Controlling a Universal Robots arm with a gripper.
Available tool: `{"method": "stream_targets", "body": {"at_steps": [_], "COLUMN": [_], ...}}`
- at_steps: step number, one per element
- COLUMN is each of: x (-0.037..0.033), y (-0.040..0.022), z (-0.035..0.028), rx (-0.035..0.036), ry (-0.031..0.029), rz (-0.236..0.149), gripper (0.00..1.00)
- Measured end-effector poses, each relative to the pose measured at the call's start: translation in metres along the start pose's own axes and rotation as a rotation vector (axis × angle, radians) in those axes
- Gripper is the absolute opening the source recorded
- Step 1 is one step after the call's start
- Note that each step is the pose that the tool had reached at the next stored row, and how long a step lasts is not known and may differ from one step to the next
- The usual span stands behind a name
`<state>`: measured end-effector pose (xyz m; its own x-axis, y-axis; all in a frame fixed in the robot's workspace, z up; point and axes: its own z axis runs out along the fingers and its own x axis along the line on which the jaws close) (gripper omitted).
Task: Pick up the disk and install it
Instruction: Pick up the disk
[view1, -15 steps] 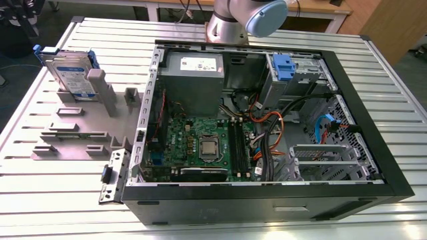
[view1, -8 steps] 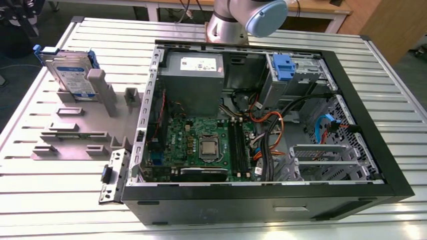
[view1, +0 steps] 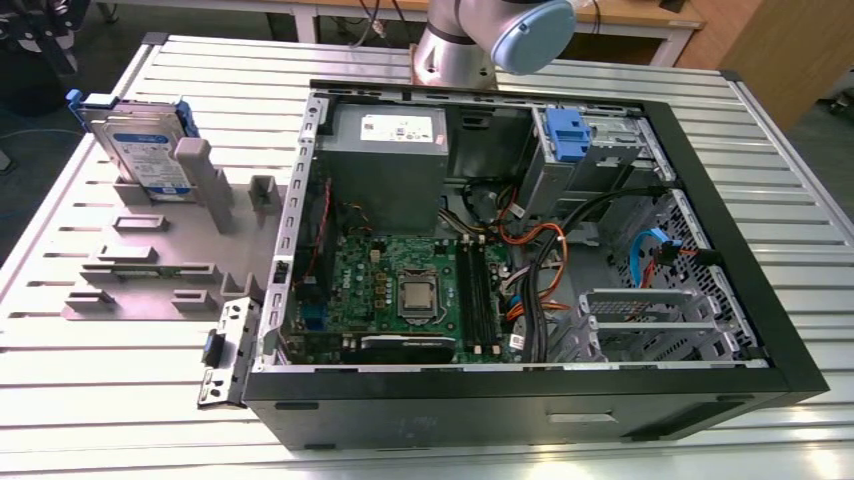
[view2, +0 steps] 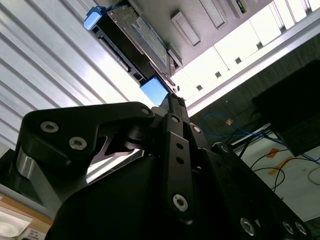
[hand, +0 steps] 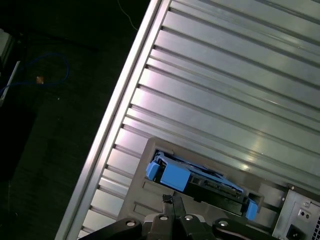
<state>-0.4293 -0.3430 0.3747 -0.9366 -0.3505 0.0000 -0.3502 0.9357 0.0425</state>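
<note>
The disk (view1: 140, 150), silver with a white-and-blue label and a blue bracket, stands on edge in a grey holder (view1: 160, 250) on the table at the exterior view's left. It also lies in both wrist views, with its blue bracket ends showing (hand: 172, 175) (view2: 137, 42). My gripper (hand: 170, 200) (view2: 172, 97) hovers over the disk, apart from it. Its two thin fingers meet at the tips, shut with nothing between them.
An open computer case (view1: 747, 250) lies on the slatted metal table (view1: 107, 400), with the motherboard, cables and a drive bay holding a plain blue clip (view1: 567, 135). The arm's joint (view1: 514, 30) rises behind the case. The table edge (hand: 120, 90) drops to a dark floor.
</note>
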Motion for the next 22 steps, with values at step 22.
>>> {"method": "stream_targets", "body": {"at_steps": [22], "x": [-0.0009], "y": [-0.0003], "z": [0.0001], "rx": [0.0], "ry": [0.0106], "rz": [-0.25], "gripper": [0.11]}}
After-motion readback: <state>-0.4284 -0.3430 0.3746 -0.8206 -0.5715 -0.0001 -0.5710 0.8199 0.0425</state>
